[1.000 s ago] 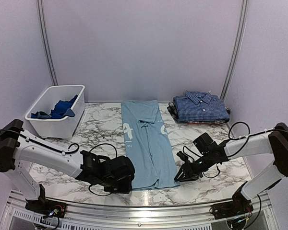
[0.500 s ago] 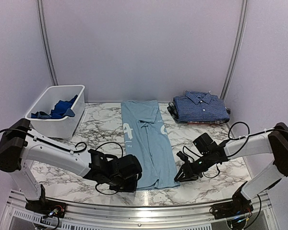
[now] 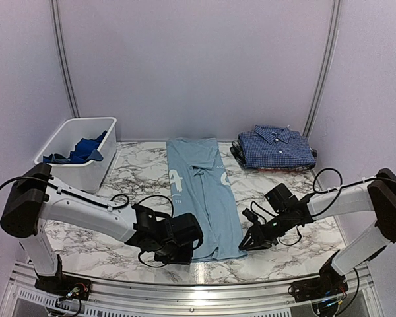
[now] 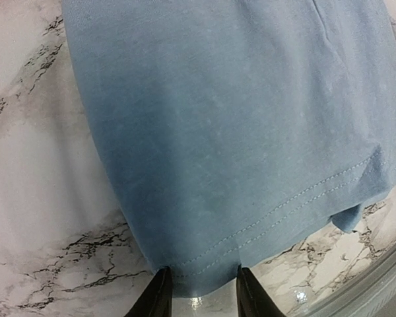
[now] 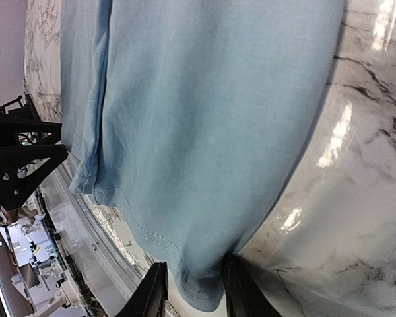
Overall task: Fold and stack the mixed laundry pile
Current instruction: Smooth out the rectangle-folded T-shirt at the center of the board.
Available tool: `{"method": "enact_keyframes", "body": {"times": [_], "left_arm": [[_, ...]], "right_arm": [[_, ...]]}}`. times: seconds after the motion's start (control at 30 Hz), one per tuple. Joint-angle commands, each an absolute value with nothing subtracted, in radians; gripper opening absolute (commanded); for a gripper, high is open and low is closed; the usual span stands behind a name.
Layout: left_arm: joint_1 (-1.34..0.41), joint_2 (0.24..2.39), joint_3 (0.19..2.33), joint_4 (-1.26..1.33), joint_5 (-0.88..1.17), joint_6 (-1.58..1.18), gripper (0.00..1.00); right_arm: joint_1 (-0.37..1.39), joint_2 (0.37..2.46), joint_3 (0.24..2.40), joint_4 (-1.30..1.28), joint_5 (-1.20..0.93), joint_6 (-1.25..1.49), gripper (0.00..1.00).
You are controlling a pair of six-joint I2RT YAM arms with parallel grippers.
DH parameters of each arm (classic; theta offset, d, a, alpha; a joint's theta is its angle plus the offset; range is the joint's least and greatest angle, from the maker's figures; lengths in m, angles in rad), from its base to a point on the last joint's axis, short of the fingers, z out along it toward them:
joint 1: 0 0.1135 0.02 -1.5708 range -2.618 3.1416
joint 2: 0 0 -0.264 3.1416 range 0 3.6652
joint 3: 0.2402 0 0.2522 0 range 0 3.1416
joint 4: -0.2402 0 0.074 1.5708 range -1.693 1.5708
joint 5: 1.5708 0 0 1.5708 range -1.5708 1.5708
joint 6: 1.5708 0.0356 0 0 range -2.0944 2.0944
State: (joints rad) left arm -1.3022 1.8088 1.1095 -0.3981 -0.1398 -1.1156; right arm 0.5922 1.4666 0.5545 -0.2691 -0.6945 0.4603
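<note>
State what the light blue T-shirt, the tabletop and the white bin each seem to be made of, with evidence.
T-shirt: probably cotton jersey, matte; fine knit surface, twin-stitched hem, lies limp.
Tabletop: marble or marble-look laminate, glossy; grey veining and bright reflections.
Bin: likely plastic, smooth white; thin moulded walls with a turned-out rim.

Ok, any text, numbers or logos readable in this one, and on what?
"4": large white numeral on the light blue T-shirt.
Partial white character at the opposite folded edge: cut off, unreadable.
Small white print under the "4": too small to read.
No other text visible.
</note>
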Motion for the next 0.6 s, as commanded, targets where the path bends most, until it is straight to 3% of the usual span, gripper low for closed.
{"method": "enact_keyframes", "body": {"times": [0.0, 0.17, 0.37, 0.57], "left_arm": [[-1.294, 1.838, 1.137, -0.47, -0.15, -1.111, 0.35], [-1.288, 1.829, 1.128, -0.48, -0.154, -1.119, 0.28], [-1.285, 1.801, 1.104, -0.48, -0.162, -1.128, 0.02], [-1.284, 1.736, 1.05, -0.48, -0.184, -1.145, 0.0]], "right_arm": [[0.614, 1.507, 0.53, -0.283, -0.634, 0.47, 0.3], [0.616, 1.517, 0.528, -0.273, -0.63, 0.471, 0.23], [0.617, 1.525, 0.517, -0.265, -0.624, 0.473, 0.08], [0.617, 1.523, 0.504, -0.258, -0.626, 0.476, 0.0]]}}
